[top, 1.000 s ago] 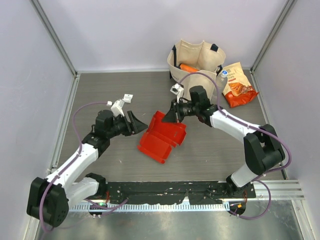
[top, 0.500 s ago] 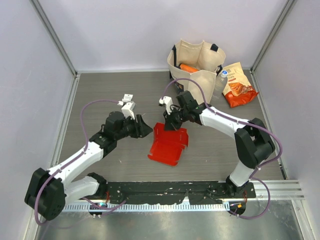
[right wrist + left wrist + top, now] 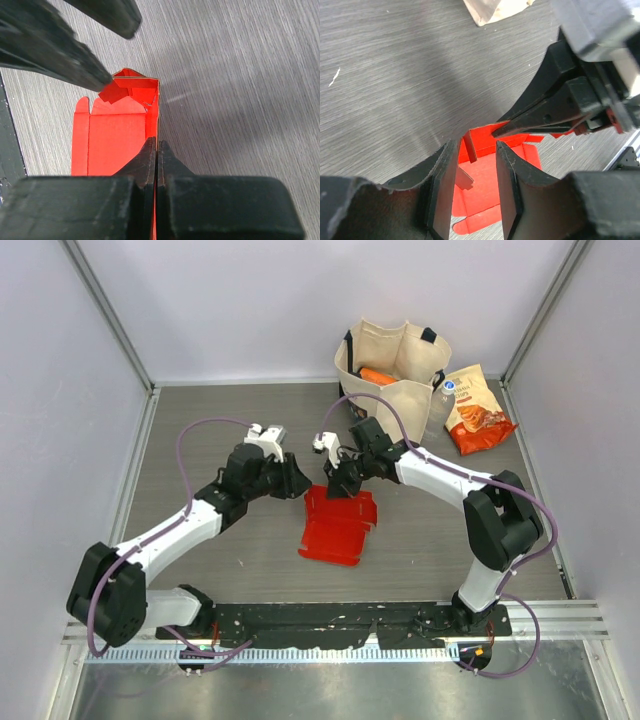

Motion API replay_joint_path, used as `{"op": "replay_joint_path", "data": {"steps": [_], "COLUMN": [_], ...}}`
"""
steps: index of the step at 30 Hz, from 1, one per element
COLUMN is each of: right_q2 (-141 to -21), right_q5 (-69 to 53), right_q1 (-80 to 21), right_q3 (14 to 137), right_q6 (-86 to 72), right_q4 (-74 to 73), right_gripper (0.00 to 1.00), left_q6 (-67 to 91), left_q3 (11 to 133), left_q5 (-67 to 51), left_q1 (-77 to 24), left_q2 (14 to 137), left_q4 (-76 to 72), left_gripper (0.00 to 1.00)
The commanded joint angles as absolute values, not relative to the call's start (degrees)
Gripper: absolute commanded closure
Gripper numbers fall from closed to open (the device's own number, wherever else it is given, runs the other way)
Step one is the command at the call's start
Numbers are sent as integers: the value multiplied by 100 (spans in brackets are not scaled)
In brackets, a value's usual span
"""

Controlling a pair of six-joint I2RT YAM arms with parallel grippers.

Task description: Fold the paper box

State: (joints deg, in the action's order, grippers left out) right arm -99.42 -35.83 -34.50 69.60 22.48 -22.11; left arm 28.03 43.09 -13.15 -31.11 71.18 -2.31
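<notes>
The paper box [image 3: 337,527] is a bright red die-cut card, partly folded, lying mid-table with one wall raised at its far edge. My right gripper [image 3: 338,486] is shut on that upright wall; in the right wrist view the wall [image 3: 153,107] runs straight into the closed gripper [image 3: 157,145]. My left gripper [image 3: 299,486] is open just left of the box's far corner. In the left wrist view the gripper [image 3: 475,150] straddles a small raised tab [image 3: 470,146] over the red floor [image 3: 485,187], without closing on it. The right gripper's black fingers [image 3: 540,117] reach in from the right.
A beige cloth tote [image 3: 392,365] with an orange item inside stands at the back. An orange-red snack bag [image 3: 477,410] and a bottle [image 3: 442,400] lie at the back right. Grey walls enclose the table; a metal rail [image 3: 330,625] runs along the near edge.
My left gripper has moved right and further in, up to the box's far corner. My right gripper has moved lower, still closed. The box sheet looks no more folded.
</notes>
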Motion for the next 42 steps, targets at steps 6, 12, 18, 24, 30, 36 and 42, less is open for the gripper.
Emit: {"op": "replay_joint_path", "data": {"steps": [6, 12, 18, 24, 30, 36, 42], "right_q2": [-10011, -10011, -10002, -9941, -9879, -9721, -9361], "right_q5": [-3691, -3700, -3648, -3630, -3428, -1498, -107], "right_q1": [-3454, -3454, -3454, -3472, -3498, -3489, -3428], "right_q3": [7128, 7128, 7110, 7084, 7075, 7197, 7883], "right_q6": [2373, 2320, 2241, 2153, 1839, 205, -2553], "right_q4": [-2118, -2057, -1978, -1872, -1846, -1923, -3294], "right_gripper": [99, 100, 99, 100, 87, 56, 43], "left_q6": [2435, 2189, 1907, 1819, 1837, 1942, 2056], "left_q3": [4719, 4895, 5018, 5115, 5142, 4870, 4510], "left_q5": [-1005, -493, 237, 676, 948, 1213, 1547], "left_q1": [-3339, -3656, -3964, -4183, -4289, -4324, -4465], "left_q2": [7567, 7682, 7760, 7927, 7972, 7726, 7427], "left_q4": [-62, 202, 448, 615, 606, 396, 18], "left_gripper": [66, 73, 82, 82, 92, 100, 100]}}
